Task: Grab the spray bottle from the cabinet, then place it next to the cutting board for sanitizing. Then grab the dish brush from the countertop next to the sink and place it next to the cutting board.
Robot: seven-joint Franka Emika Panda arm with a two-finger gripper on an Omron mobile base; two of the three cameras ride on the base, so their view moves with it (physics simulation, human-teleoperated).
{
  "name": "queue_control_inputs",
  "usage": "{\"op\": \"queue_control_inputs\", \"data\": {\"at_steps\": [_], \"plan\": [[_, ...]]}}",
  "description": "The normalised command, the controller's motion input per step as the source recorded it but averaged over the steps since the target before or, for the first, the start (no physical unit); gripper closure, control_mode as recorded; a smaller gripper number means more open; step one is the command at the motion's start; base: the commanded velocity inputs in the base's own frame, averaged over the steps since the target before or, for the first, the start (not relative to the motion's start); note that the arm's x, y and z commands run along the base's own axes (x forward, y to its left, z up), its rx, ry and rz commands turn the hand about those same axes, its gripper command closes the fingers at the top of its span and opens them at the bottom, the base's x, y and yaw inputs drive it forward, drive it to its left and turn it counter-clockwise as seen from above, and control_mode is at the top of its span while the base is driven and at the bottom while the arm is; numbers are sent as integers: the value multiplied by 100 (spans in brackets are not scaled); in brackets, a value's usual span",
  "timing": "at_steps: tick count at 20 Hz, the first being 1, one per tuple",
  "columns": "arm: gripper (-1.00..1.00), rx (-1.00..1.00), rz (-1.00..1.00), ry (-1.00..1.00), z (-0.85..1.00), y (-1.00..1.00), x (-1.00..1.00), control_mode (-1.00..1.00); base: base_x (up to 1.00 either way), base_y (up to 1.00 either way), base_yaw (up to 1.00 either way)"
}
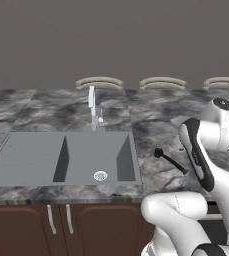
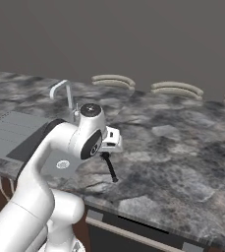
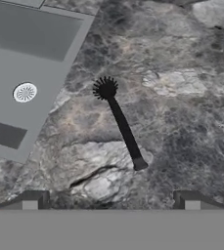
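In the hand view the gripper [image 3: 111,200] sits at the bottom edge, its two dark fingertips [image 3: 35,199] set wide apart with nothing between them: the jaws stand spread and hold nothing. Just above them in that frame, near the centre, the brush [image 3: 122,125] lies flat on the countertop [image 3: 182,97], its handle end toward the lower right and its bristle tuft toward the upper left. It is clear of the fingertips, not touching them.

In the left base view the brush [image 1: 170,160] shows at centre right, just left of the white arm, just beside the right rim of the sink [image 1: 36,155]. In the right base view the brush [image 2: 109,167] lies at the centre, directly below the arm's wrist, on the marbled countertop [image 2: 182,147].

Further up in the hand view, the sink [image 3: 30,58] takes the upper left, with its round drain [image 3: 24,92] in the nearer basin. In the left base view the drain [image 1: 100,175] lies in the right basin, and the faucet [image 1: 93,107] stands upright behind the sink, at upper centre. In the right base view the faucet [image 2: 65,96] rises at the upper left, beyond the arm.

Farthest back, three pale curved seat backs stand before the grey wall beyond the countertop's far edge.
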Motion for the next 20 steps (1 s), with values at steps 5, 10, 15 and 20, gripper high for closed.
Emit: {"op": "queue_control_inputs", "data": {"at_steps": [5, 10, 15, 20], "plan": [[-100, 0, 1, 3, -43, 0, 48, -100, 0, 0, 0], [-100, 0, 3, 0, -40, -2, 39, -100, 0, 0, 0], [-100, 0, 6, 1, -40, -11, 33, -100, 0, 0, 0], [-100, 0, 3, 1, -39, -8, 30, -100, 0, 0, 0]]}}
